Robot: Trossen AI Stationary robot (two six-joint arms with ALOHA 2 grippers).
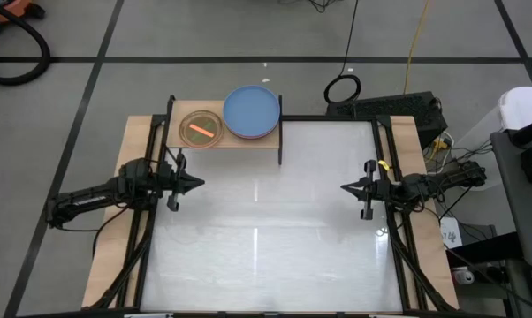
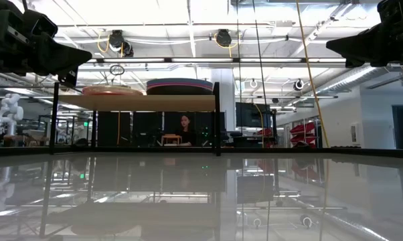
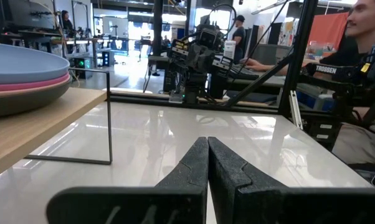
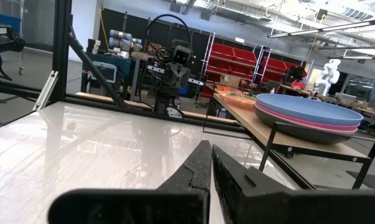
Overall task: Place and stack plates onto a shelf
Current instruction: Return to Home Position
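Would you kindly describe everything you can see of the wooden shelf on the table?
The shelf is a low stand: a light wooden top board on thin black metal legs, open underneath. It stands level on the white table at its far edge, left of centre. Two plate stacks rest on the board: small translucent plates, orange on top, and beside them larger opaque plates, blue on top. The left gripper and right gripper are both clear of it.

The place is a robotics lab in an open industrial hall. Long ceiling lights point(image 2: 188, 10) run overhead and red storage bins point(image 4: 234, 62) fill racks. A white robot arm point(image 4: 327, 71) stands far off, a person point(image 2: 186, 127) sits at a workstation, and cables point(image 1: 329, 91) trail over the tape-marked grey floor point(image 1: 204, 31).
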